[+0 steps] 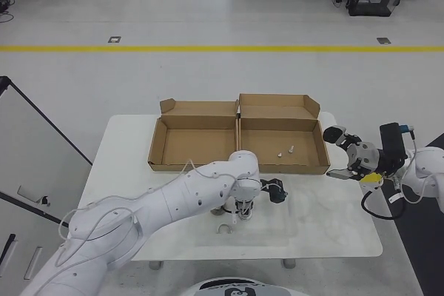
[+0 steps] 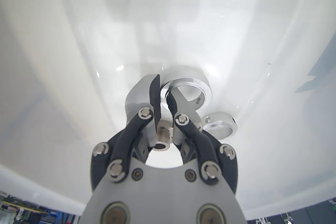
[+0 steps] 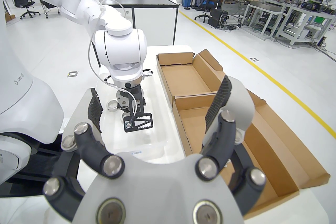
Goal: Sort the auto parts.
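My left gripper (image 2: 162, 93) is down on the white table (image 1: 318, 214), at its middle (image 1: 244, 211). Its fingers straddle the wall of a large metal ring (image 2: 194, 86), one pad outside and one inside, pressed against it. A smaller metal ring (image 2: 220, 128) lies just beside it. A short metal bushing (image 2: 162, 138) lies under the gripper's palm. My right gripper (image 1: 337, 155) hangs open and empty over the table's right side, beside the right box; its fingers (image 3: 220, 99) are spread wide.
Two open cardboard boxes stand side by side at the back of the table: the left box (image 1: 194, 144) and the right box (image 1: 266, 144), which holds small white parts (image 1: 288, 150). The smaller ring (image 1: 223, 228) lies near the table's front.
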